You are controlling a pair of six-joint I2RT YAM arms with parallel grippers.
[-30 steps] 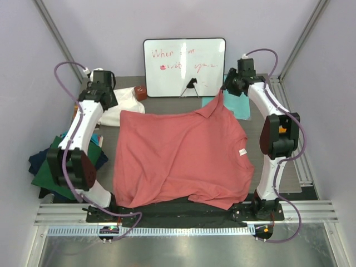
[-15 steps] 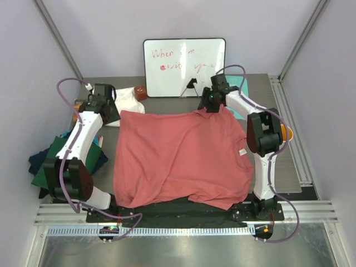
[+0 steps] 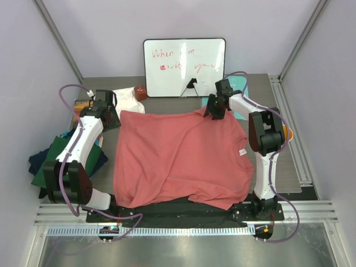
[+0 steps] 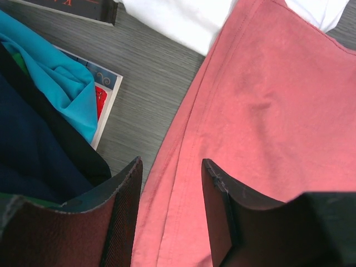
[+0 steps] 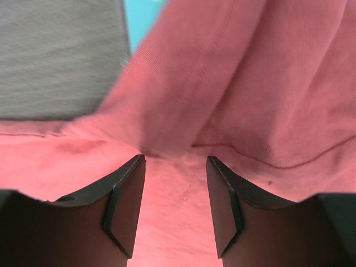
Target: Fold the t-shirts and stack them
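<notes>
1 large salmon-pink cotton t-shirt (image 3: 181, 156), spread on grey table (image 3: 167, 103); left gripper (image 4: 171, 164), fingers apart, above its edge; right gripper (image 5: 176, 158), fingers apart, at its far corner.

Pincer (image 5: 175, 161) parted over rumpled salmon-pink t-shirt (image 5: 233, 83); teal mat (image 5: 142, 14) behind.

My left arm (image 3: 83, 135) and right arm (image 3: 265, 175) are white, with big round black joints. A long purple cable (image 3: 62, 94) loops along each one. My right arm has a small orange object beside it. Each arm stands on a flat black base (image 3: 261, 210). My fingers (image 4: 123, 214) are dark and flat, with slanted tips.
</notes>
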